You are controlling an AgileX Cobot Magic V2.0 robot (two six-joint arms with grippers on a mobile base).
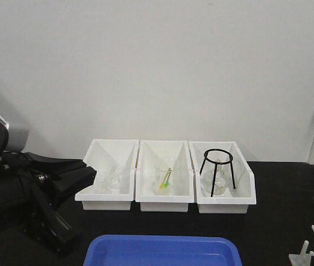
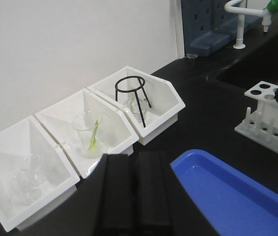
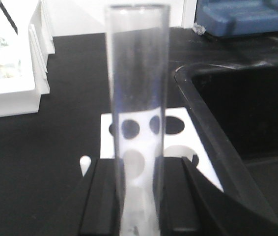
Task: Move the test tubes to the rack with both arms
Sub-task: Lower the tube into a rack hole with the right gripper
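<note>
Early stage, by my read. Right gripper clamped on tube; tube upright, hanging over rack. Rack at 5 o'clock in front view. Visible holes empty, no tube seated yet. Left gripper jaws together, empty, well short of bins. Left to do: seat this tube, fetch rest. Clear glass in bins includes a beaker and a flask.

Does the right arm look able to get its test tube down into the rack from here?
Probably yes: the right gripper holds the test tube upright above the rack and its open holes, with nothing visible between them.
</note>
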